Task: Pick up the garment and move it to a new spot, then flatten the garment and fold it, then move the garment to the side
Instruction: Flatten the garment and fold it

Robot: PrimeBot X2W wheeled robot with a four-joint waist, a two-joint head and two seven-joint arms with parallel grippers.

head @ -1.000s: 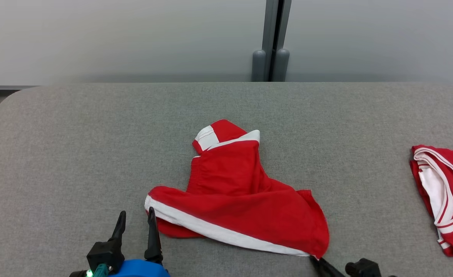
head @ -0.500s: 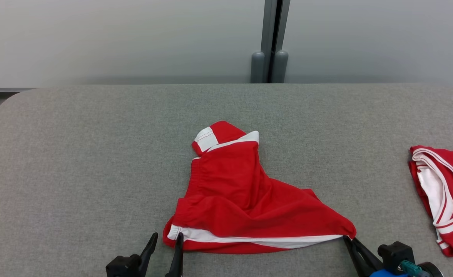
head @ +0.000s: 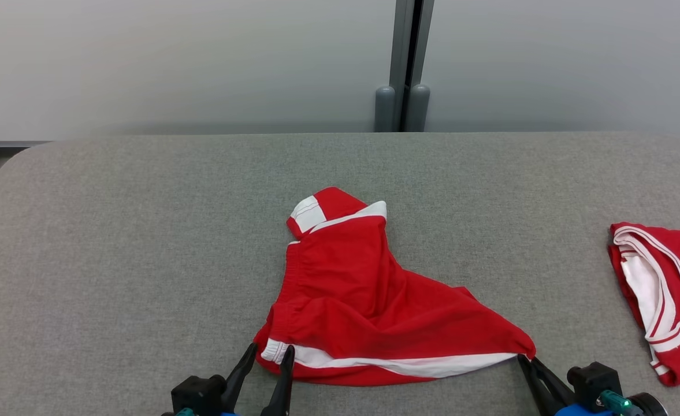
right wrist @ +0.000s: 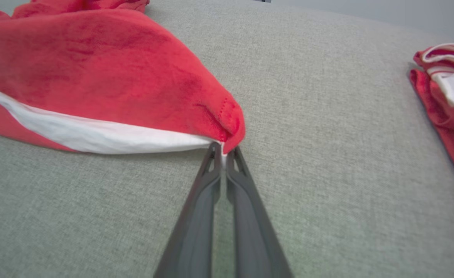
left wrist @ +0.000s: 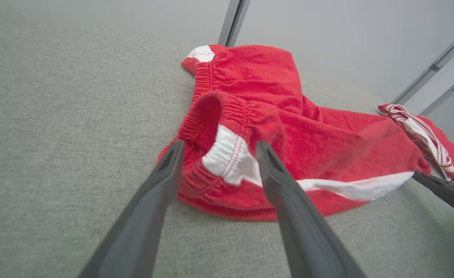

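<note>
The garment (head: 363, 300) is a pair of red shorts with white side stripes, lying crumpled in the middle of the grey table (head: 114, 242). My left gripper (head: 270, 351) is open at the shorts' near left corner. In the left wrist view, the left gripper (left wrist: 219, 148) straddles the white-striped waistband end of the garment (left wrist: 288, 116) without closing on it. My right gripper (head: 523, 359) is shut on the near right corner. The right wrist view shows the right gripper (right wrist: 221, 148) pinching the hem corner of the garment (right wrist: 95, 77).
A second red and white garment (head: 657, 294) lies folded at the table's right edge, also visible as the second garment (right wrist: 448, 92) in the right wrist view. A grey wall with a vertical post (head: 403, 63) stands behind the table.
The right gripper pulled the near right corner rightwards, drawing the front edge out straight. The left gripper moved right, up to the near left corner. The head camera tilted slightly.
</note>
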